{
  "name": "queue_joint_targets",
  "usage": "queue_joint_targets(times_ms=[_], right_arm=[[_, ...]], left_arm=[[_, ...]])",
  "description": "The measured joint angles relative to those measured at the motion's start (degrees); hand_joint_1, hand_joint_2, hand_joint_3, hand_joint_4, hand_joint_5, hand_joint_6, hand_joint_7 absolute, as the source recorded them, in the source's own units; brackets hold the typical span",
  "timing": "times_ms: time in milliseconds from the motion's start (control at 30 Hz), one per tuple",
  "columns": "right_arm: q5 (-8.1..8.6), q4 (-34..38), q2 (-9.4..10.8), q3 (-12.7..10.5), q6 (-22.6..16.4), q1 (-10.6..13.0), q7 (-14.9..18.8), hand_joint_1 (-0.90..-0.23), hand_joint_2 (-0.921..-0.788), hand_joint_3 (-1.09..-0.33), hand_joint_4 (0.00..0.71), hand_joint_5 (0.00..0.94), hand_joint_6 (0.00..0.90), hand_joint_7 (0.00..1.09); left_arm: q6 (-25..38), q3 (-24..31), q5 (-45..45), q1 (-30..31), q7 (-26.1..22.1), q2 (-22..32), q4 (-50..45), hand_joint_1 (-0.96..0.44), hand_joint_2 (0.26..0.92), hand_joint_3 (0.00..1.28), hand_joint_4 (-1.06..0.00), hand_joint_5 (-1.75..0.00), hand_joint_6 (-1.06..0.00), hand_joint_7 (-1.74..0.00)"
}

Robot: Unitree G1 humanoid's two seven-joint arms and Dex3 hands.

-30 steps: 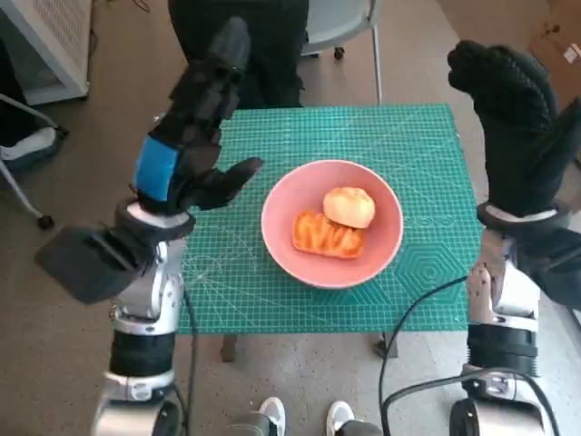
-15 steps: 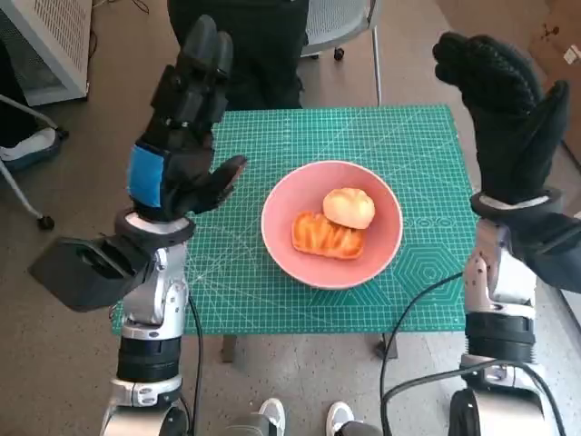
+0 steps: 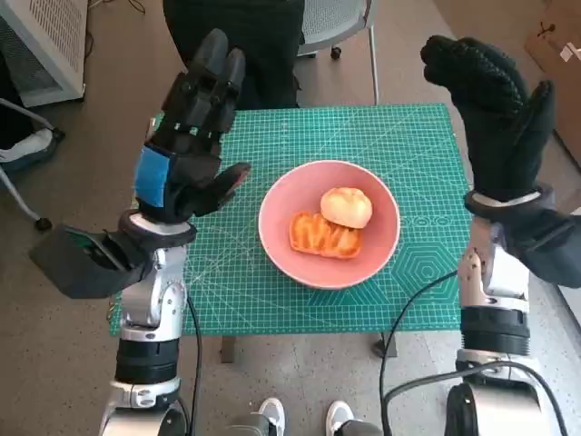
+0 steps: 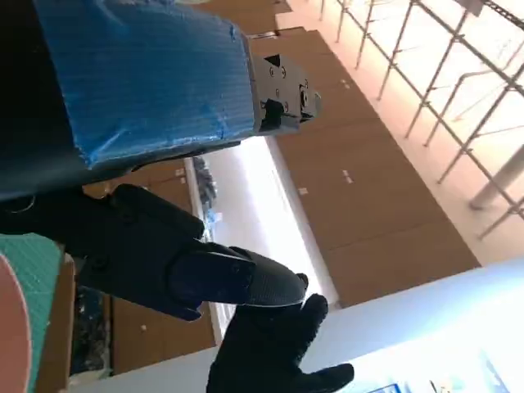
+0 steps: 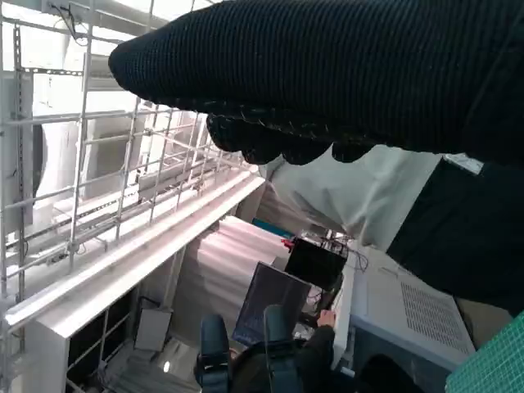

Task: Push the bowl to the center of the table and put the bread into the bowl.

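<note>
A pink bowl sits near the middle of the green cutting mat that covers the table. Inside it lie a round pale bun and a flat glazed pastry. My left hand is raised over the mat's left side, fingers spread and empty. My right hand is lifted above the mat's right edge, fingers apart, holding nothing. A sliver of the bowl shows in the left wrist view, with the gloved right hand beyond my left hand. The glove fills the right wrist view's top.
A person in dark clothes sits right behind the table's far edge, beside a chair. A white cabinet stands at the far left. Black cables hang by my right arm. Feet show below the near edge.
Both hands have kept their height and drawn slightly inward, the left turning more upright. The bowl and both breads stay put; the whole picture shifted slightly.
</note>
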Motion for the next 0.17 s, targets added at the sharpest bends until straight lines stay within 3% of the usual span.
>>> queue_joint_targets(times_ms=[167], right_arm=[[-0.08, 0.0, 0.3, 0.0, -0.5, 0.0, 0.0, -0.440, -0.921, -0.406, 0.360, 0.000, 0.482, 0.01]], left_arm=[[0.0, 0.0, 0.0, 0.0, -0.1, 0.0, 0.0, -0.42, 0.881, 0.15, 0.00, 0.00, -0.17, -0.03]])
